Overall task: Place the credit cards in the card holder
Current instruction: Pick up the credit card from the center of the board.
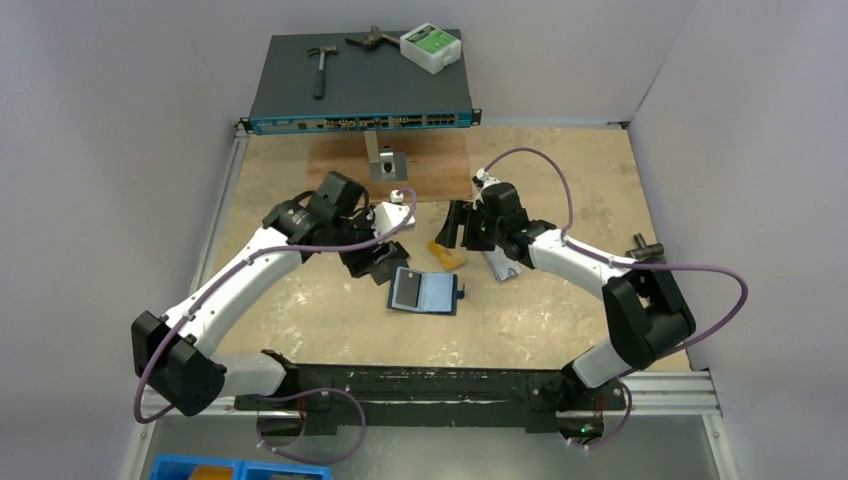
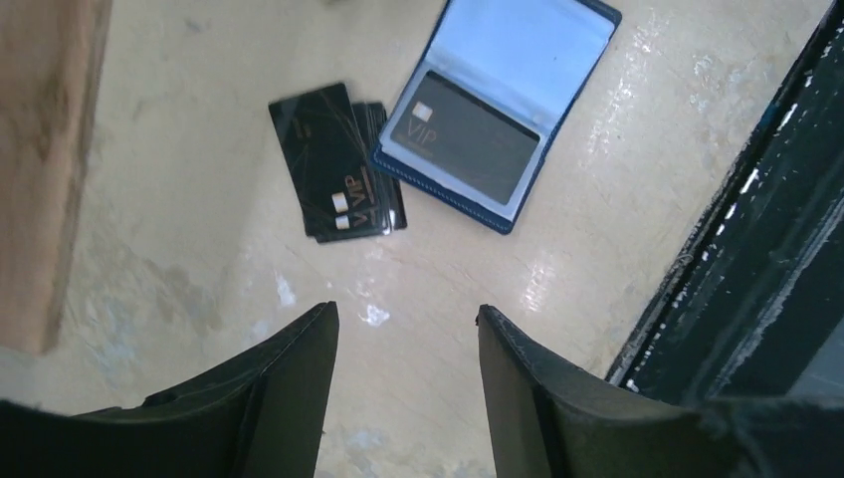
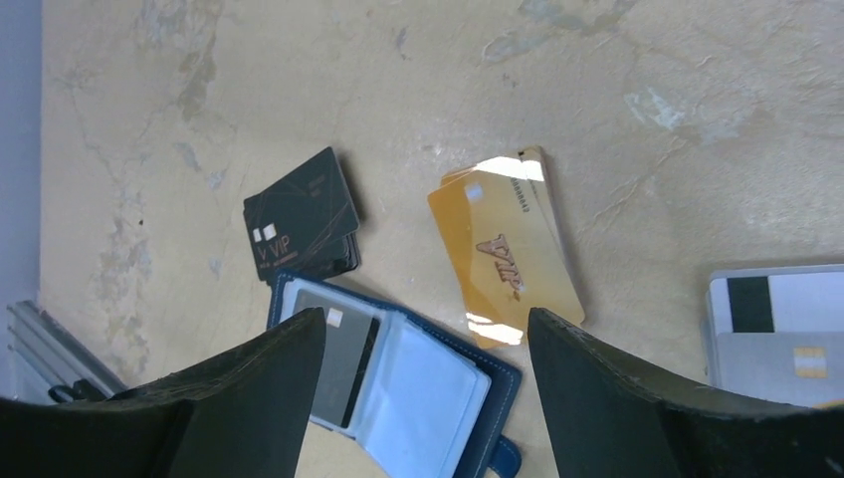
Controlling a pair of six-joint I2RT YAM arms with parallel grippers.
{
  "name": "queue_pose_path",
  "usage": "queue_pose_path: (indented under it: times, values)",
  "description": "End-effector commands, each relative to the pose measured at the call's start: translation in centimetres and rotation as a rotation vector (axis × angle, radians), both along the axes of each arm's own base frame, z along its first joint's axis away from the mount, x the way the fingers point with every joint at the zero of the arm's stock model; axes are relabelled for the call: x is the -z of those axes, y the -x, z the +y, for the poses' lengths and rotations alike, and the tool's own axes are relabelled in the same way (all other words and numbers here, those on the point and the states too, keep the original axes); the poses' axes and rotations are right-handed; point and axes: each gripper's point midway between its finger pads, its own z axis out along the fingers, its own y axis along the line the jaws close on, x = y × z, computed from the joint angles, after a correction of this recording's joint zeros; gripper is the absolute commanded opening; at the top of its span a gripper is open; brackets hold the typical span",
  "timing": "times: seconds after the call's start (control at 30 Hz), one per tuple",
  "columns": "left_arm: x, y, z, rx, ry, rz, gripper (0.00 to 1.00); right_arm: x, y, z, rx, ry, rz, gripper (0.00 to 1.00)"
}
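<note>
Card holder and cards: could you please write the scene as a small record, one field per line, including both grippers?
Container: dark navy-blue folding card holder, open flat, inside up
Stored: one dark rectangular VIP card, tucked inside the holder
Loose, first: small stack of thin black cards on the table, beside the holder
Loose, second: stack of orange-gold cards on the table
Loose, third: silver-grey cards, cut by the frame edge
Left gripper: open, empty
Right gripper: open, empty
</note>
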Motion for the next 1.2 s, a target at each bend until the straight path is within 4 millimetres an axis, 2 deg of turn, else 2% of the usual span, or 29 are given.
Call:
queue_pose_path:
  times: [0.0,0.13,0.27,0.5,0.67,0.87,1.0,1.17]
  values:
    - [-2.2,-4.6,-3.8,0.147,0.052,-0.307,0.54,0.0,-2.5,-0.6,0.048,0.046,-0.074,0.77]
    - [-1.6,-8.2,-6.8,0.203,0.061,-0.436,0.55,1.8,-3.5,-0.8,0.054,0.078,-0.048,0.81]
    - [0.4,-10.5,-9.7,0.281,0.054,-0.487,0.59,3.3,-4.8,-0.3,0.032,0.065,-0.032,0.80]
    - [4.6,-13.5,-12.2,0.303,0.023,-0.451,0.67,5.5,-5.7,0.2,-0.014,0.071,0.010,0.80]
    - [5.8,-15.6,-13.4,0.241,0.032,-0.370,0.68,6.7,-5.0,-0.4,0.005,0.083,0.034,0.79]
    - [7.8,-15.0,-14.1,0.328,0.059,-0.424,0.68,7.5,-3.2,-0.8,0.009,0.022,0.082,0.72]
    - [8.6,-13.7,-13.9,0.431,0.064,-0.482,0.69,8.0,-3.5,-1.0,0.007,-0.062,0.137,0.70]
    - [8.4,-14.0,-14.8,0.468,0.080,-0.501,0.68,8.1,-4.0,-1.9,-0.003,-0.148,0.174,0.68]
